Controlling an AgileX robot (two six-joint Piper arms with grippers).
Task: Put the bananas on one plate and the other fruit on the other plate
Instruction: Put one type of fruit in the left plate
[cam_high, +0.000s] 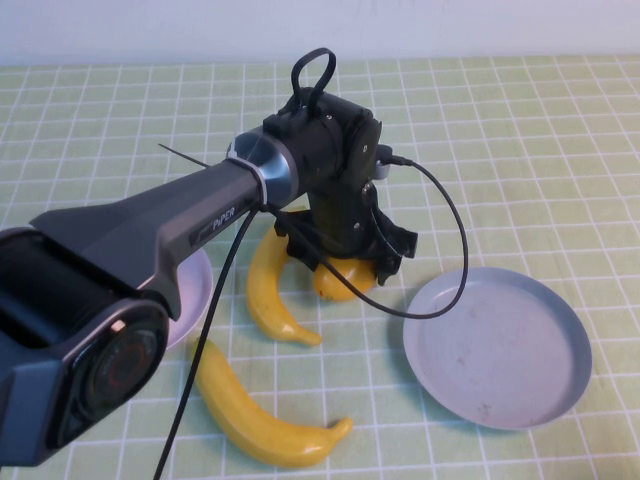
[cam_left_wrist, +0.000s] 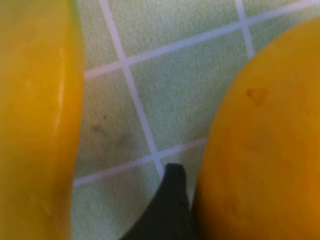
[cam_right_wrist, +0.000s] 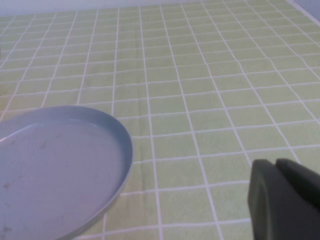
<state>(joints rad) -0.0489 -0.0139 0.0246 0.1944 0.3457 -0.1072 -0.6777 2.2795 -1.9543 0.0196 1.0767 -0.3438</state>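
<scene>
My left gripper (cam_high: 343, 268) reaches to the table's middle and is open around an orange-yellow mango (cam_high: 338, 282) that rests at table level. In the left wrist view one dark finger (cam_left_wrist: 170, 210) is close to the mango (cam_left_wrist: 260, 140), with a banana (cam_left_wrist: 35, 120) beside it. The smaller banana (cam_high: 270, 295) lies just left of the mango. The bigger banana (cam_high: 262, 418) lies near the front. The pale pink plate (cam_high: 193, 288) is mostly hidden under my left arm. The grey-blue plate (cam_high: 497, 345) sits empty at the right and shows in the right wrist view (cam_right_wrist: 60, 165). My right gripper (cam_right_wrist: 276, 165) is shut, beside that plate. A second mango is out of view.
A green checked cloth (cam_high: 520, 150) covers the table. The left arm's black cable (cam_high: 440, 215) loops out over the grey-blue plate's far-left rim. My left arm (cam_high: 150, 240) blocks the view of the left side.
</scene>
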